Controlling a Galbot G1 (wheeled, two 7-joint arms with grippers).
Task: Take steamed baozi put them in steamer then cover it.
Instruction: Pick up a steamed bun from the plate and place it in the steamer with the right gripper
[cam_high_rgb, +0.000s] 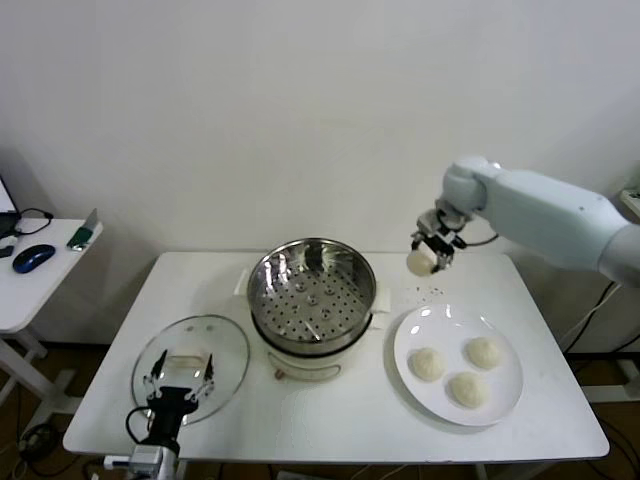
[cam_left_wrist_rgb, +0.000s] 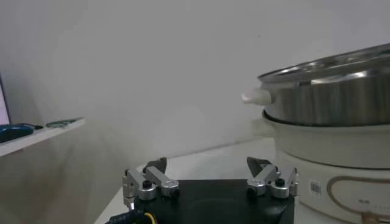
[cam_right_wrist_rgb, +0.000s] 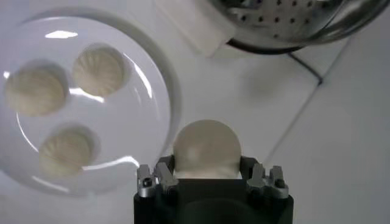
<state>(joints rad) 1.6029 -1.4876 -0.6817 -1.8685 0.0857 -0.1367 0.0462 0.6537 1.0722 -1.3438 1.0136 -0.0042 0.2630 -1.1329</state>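
Note:
My right gripper (cam_high_rgb: 432, 252) is shut on a cream-white baozi (cam_high_rgb: 419, 262) and holds it in the air to the right of the steamer (cam_high_rgb: 312, 296), above the back of the table. In the right wrist view the baozi (cam_right_wrist_rgb: 206, 149) sits between the fingers. Three more baozi (cam_high_rgb: 466, 371) lie on the white plate (cam_high_rgb: 503, 403) at the right; they also show in the right wrist view (cam_right_wrist_rgb: 99, 69). The steamer basket is empty. My left gripper (cam_high_rgb: 180, 384) is open, low at the front left over the glass lid (cam_high_rgb: 225, 352).
The steamer's cream base (cam_left_wrist_rgb: 329, 164) fills the right side of the left wrist view. A side table (cam_high_rgb: 40, 285) with a mouse stands at the far left. The wall is close behind the table.

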